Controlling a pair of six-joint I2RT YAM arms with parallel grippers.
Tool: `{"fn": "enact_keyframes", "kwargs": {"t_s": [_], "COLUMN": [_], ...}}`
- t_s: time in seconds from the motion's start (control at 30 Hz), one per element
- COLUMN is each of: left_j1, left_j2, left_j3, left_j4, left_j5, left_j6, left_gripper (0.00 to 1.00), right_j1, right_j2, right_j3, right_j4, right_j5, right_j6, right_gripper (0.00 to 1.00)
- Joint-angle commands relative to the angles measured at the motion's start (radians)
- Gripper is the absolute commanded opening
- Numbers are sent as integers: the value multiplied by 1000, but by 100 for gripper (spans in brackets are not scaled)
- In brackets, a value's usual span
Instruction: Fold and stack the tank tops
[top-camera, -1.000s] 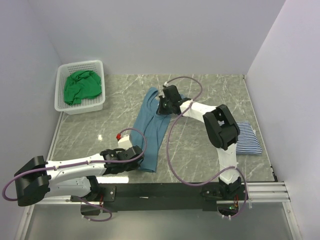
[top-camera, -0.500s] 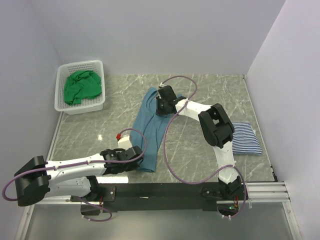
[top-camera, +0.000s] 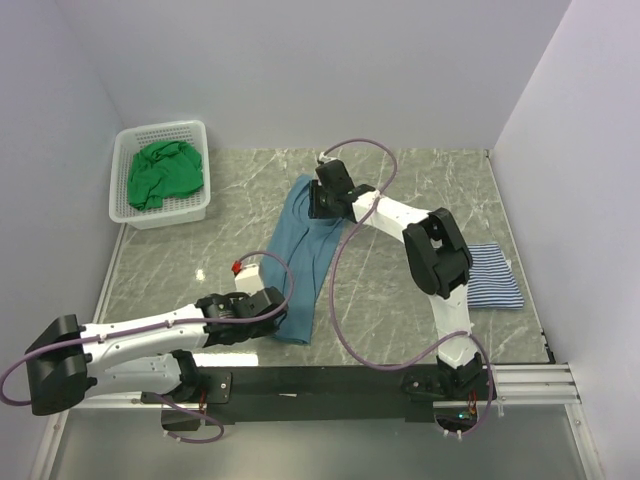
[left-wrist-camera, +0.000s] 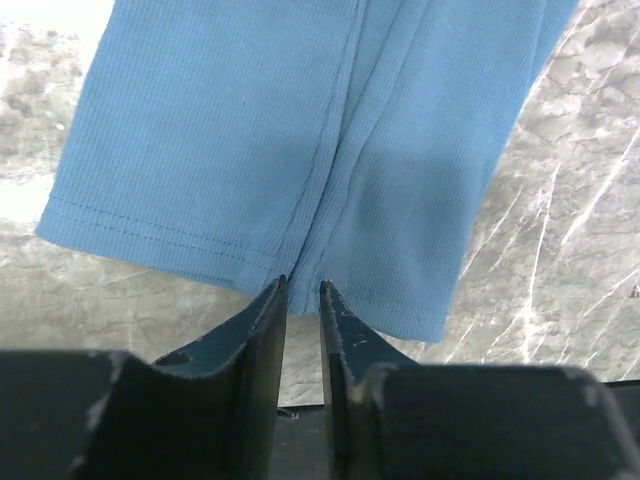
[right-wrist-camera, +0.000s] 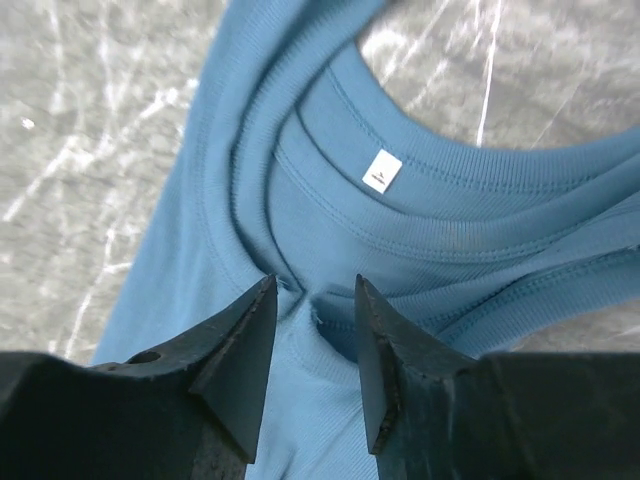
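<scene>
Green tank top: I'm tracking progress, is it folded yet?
Not folded: the green tank top lies crumpled inside the white basket.

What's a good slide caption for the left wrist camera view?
Left gripper parted just above the creased hem of the teal-blue tank top, which lies on the marble-pattern table.

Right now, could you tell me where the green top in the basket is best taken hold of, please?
Pinch a raised fold near the middle of the green top, coming straight down from above. It lies crumpled inside the basket, whose walls block any sideways approach.
</scene>
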Motion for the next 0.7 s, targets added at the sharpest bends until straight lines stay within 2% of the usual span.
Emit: {"fn": "enact_keyframes", "kwargs": {"t_s": [0.0,0.17,0.4,0.5,0.67], "left_j1": [3,4,-8,-11,-11], "left_j2": [-26,-38,92,140,183], "left_j3": [44,82,145,142,142], "left_j4": [-42,28,134,178,198], "left_j5": [-41,-10,94,119,137], "left_j6": [4,85,164,178,178], "left_gripper": [26,25,12,6,5], "right_j1": [-9,-41,-153,-170,-171], "right_j2": [-77,-121,-187,-180,-146], "right_j3": [57,30,-121,-158,-158], "right_j4": [-9,-81,-91,-60,-39], "right_j5": [28,127,178,160,140], "right_j6": [-14,26,98,93,90], "right_gripper": [45,46,45,42,28]}}
